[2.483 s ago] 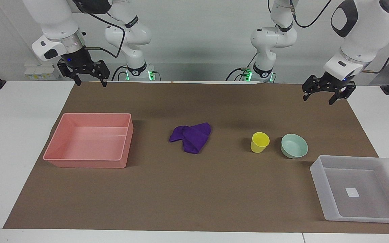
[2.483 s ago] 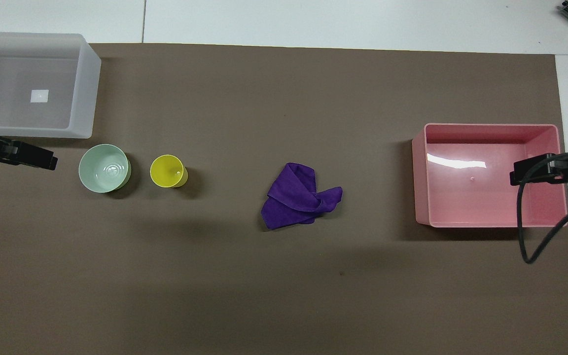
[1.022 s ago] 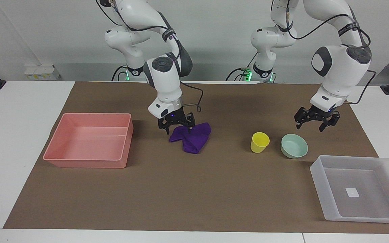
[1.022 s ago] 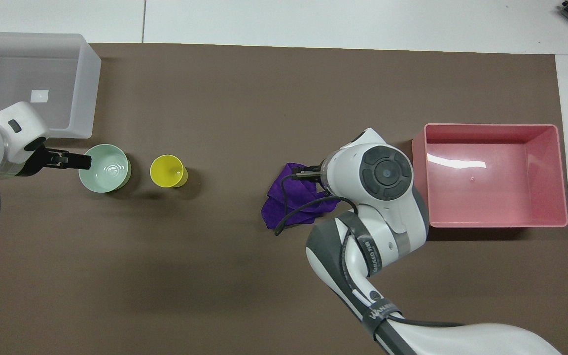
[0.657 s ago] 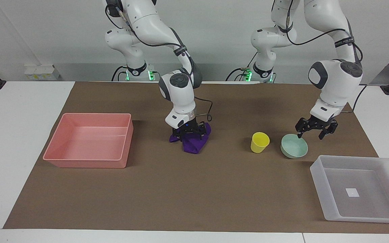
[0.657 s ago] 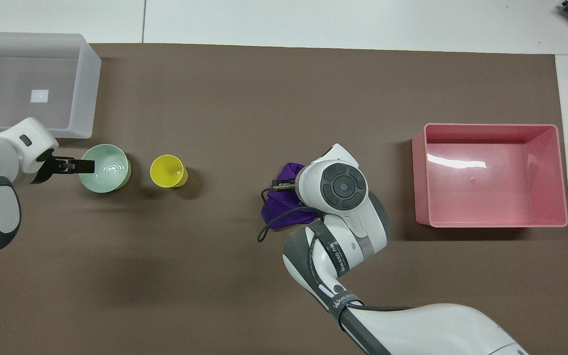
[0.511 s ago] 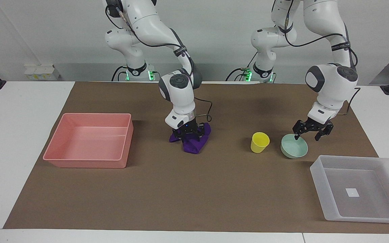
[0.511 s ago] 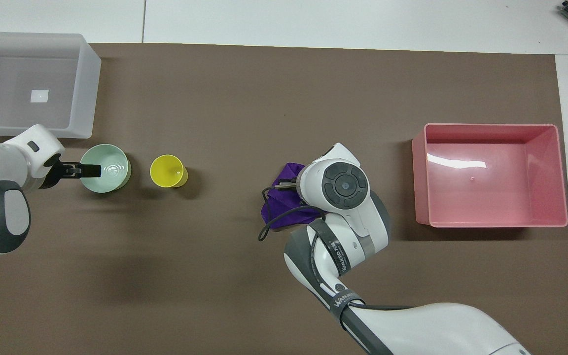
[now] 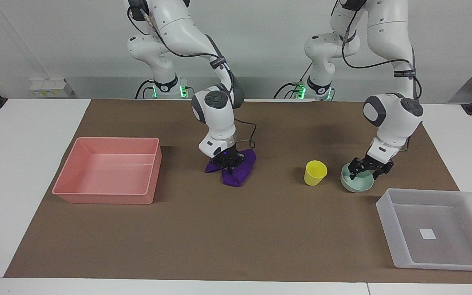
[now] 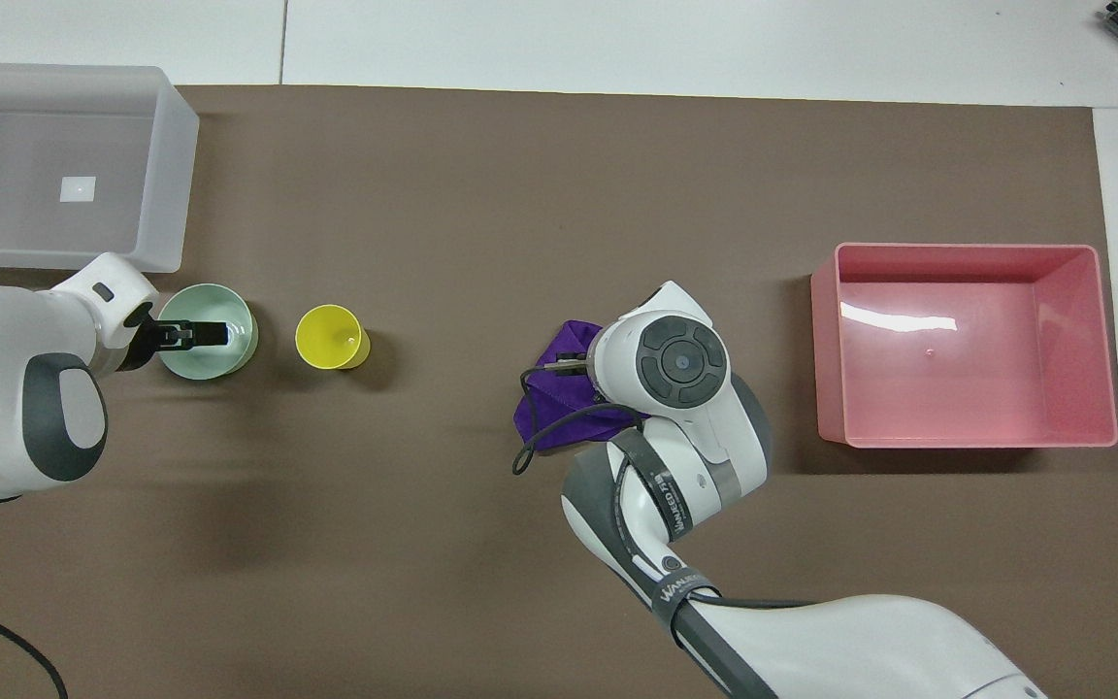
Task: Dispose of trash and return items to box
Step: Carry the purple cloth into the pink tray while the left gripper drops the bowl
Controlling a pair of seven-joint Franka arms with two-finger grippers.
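Right tool [image 9: 228, 160] was down on rag [image 9: 240, 170] mid-counter, fingers clenched into cloth, rag lying crumpled on mat. Left tool [image 9: 365, 169] was at bowl [image 9: 357, 183], fingers spread, straddling rim, one inside. Cup [image 9: 315, 172] stood just beside bowl, toward rag. Box [image 9: 387, 211] near bowl, farther from robots. Pink bin [image 9: 154, 164] at right arm's end.

Purple rag [image 9: 236, 168] soft matt cloth; pink bin [image 9: 109, 170] glossy plastic; box [image 9: 436, 229] translucent plastic.
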